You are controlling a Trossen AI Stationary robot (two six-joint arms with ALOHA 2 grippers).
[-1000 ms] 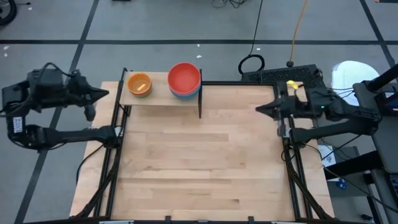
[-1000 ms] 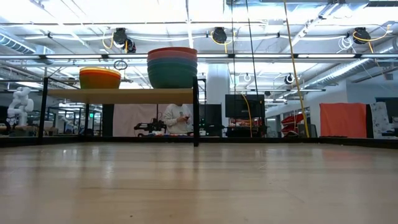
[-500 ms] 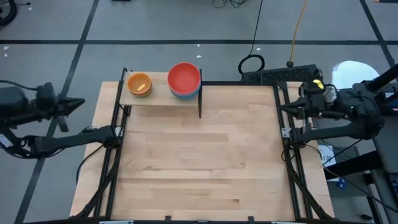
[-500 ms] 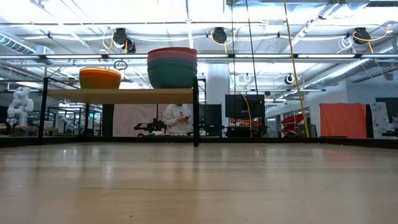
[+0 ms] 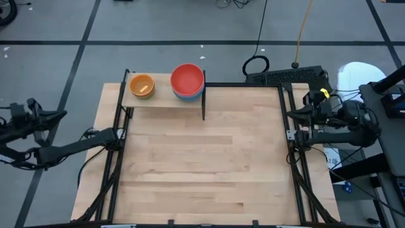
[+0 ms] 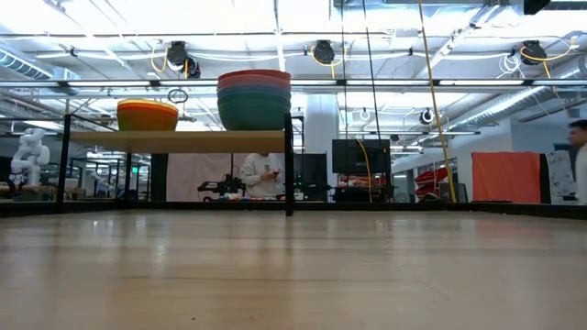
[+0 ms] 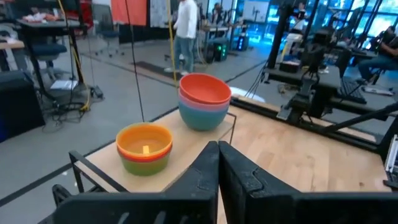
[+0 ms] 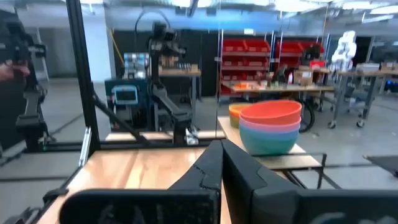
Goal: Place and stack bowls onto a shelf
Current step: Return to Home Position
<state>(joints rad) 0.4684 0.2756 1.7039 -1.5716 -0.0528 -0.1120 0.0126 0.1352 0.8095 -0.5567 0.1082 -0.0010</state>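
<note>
The bare wooden table (image 5: pixel 202 164) sits on a grey floor (image 5: pixel 158 25) crossed by dark lines, inside a black frame. At table height the room beyond is a bright workshop with ceiling lights. A person (image 6: pixel 263 174) in a white top stands far behind the shelf, an orange-red panel (image 6: pixel 505 177) hangs to the right, and a white figure (image 6: pixel 30 151) stands at far left. A coiled black cable (image 5: pixel 256 65) and a yellow cable (image 5: pixel 304 25) lie on the floor past the table's far right corner. The shelf (image 5: pixel 161 98) stands along the far edge at the left corner. Its black upright bar (image 5: pixel 203 101) rises at its right end, just beside the large stack (image 5: pixel 187 80), which is red on top, with pink and blue-green below. The small stack (image 5: pixel 142 85) stands at the shelf's left end, apart from the large one, yellowish-orange on top and green at the bottom. The left gripper (image 7: pixel 218 149) hangs off the table's left side, fingers pressed together and holding nothing. The right gripper (image 8: pixel 221 148) is off the right edge, likewise closed and empty.
</note>
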